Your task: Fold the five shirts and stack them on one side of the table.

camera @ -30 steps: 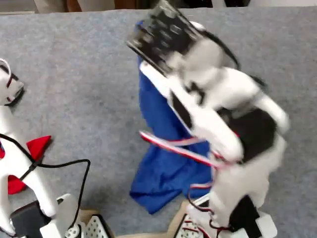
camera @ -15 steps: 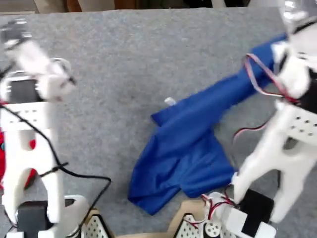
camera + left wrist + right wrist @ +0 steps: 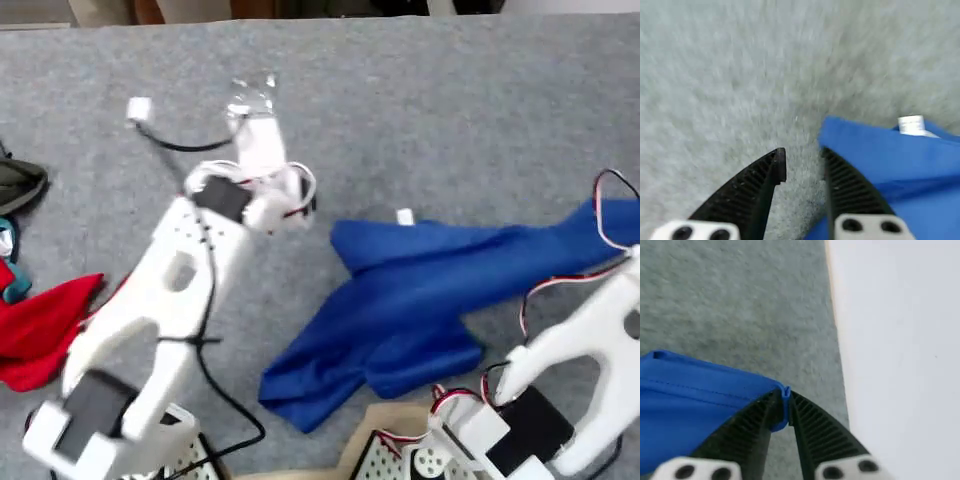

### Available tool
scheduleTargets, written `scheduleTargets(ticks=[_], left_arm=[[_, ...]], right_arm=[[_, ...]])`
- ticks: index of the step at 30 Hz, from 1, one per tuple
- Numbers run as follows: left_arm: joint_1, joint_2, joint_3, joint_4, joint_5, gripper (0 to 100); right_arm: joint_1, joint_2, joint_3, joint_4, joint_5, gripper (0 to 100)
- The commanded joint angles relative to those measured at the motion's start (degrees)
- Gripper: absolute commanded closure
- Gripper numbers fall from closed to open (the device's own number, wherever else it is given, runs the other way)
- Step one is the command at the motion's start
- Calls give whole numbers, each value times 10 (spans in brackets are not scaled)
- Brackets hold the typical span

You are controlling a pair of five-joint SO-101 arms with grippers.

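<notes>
Spanning left-right, blue shirt (image 3: 420, 290), right end effector (image 3: 785, 396) pinching it, left end effector (image 3: 802, 156) spread

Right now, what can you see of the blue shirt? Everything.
The blue shirt is plain, soft cloth, unfolded and rumpled, lying on the grey felt-like table cover. It runs from mid-table out toward the right arm's side, with a bunched lobe at the near side. A small white tag sits at its far edge. The right pincer is shut on one hemmed corner. The left pincer is open at the opposite corner, one finger over the edge; contact is unclear.
</notes>
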Motion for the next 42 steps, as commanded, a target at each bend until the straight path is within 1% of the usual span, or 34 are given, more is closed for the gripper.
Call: scheduleTargets(ticks=[1, 5, 14, 18, 21, 25, 30, 33, 37, 39, 41, 42], left_arm=[[10, 98, -84, -7, 31, 845], [17, 234, -229, 33, 60, 843], [94, 516, -618, 185, 63, 842], [103, 614, -772, 245, 63, 842], [103, 682, -861, 268, 63, 843], [103, 756, -936, 295, 63, 847], [99, 807, -997, 344, 62, 847], [101, 818, -1017, 372, 60, 847], [105, 819, -1017, 390, 60, 853], [105, 819, -1017, 396, 61, 898], [105, 819, -1017, 398, 60, 974], [105, 819, -1017, 398, 60, 984]], right_arm=[[36, 0, 6, -34, 15, 995], [42, 0, 23, -42, 26, 995], [37, 0, 42, -42, 24, 995], [37, 0, 42, -42, 25, 995], [37, 0, 42, -42, 24, 995], [36, 0, 42, -42, 23, 995], [36, 0, 42, -42, 23, 995], [36, 0, 42, -42, 23, 995], [36, 0, 42, -42, 23, 995], [36, 0, 42, -42, 23, 995], [36, 0, 42, -42, 23, 995], [36, 0, 42, -42, 23, 995]])
